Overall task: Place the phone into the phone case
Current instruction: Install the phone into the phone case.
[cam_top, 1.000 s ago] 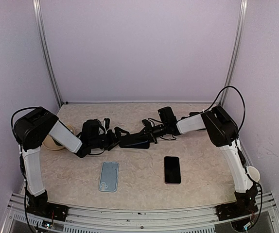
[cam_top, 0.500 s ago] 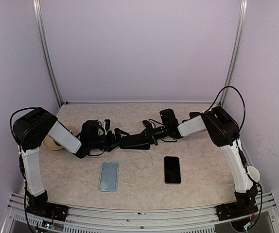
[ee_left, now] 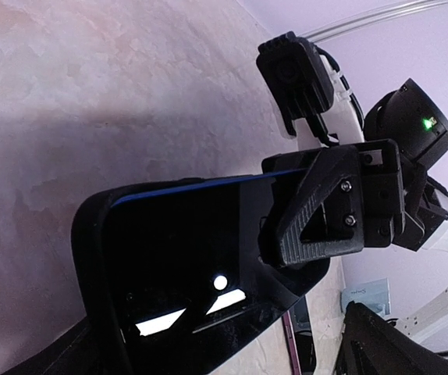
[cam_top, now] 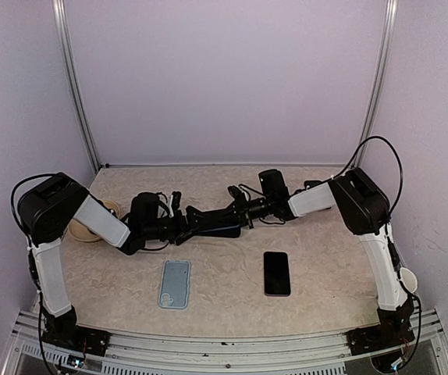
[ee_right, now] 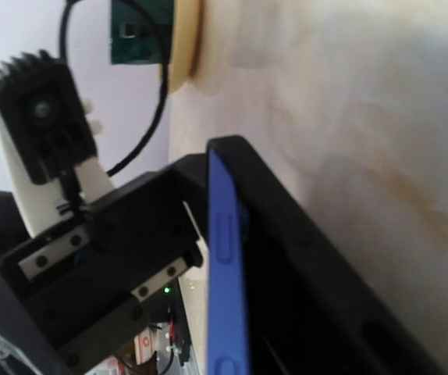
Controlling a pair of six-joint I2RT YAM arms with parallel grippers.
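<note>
Right fingers (ee_left: 318, 205) clamped on blue phone (ee_right: 225, 258) with black case (ee_left: 97, 234); left fingers (ee_left: 384, 348) wide apart.

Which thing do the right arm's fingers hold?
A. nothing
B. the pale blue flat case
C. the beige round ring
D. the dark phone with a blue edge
D: the right arm's fingers are shut on the dark phone with a blue edge, off the marbled table.
</note>
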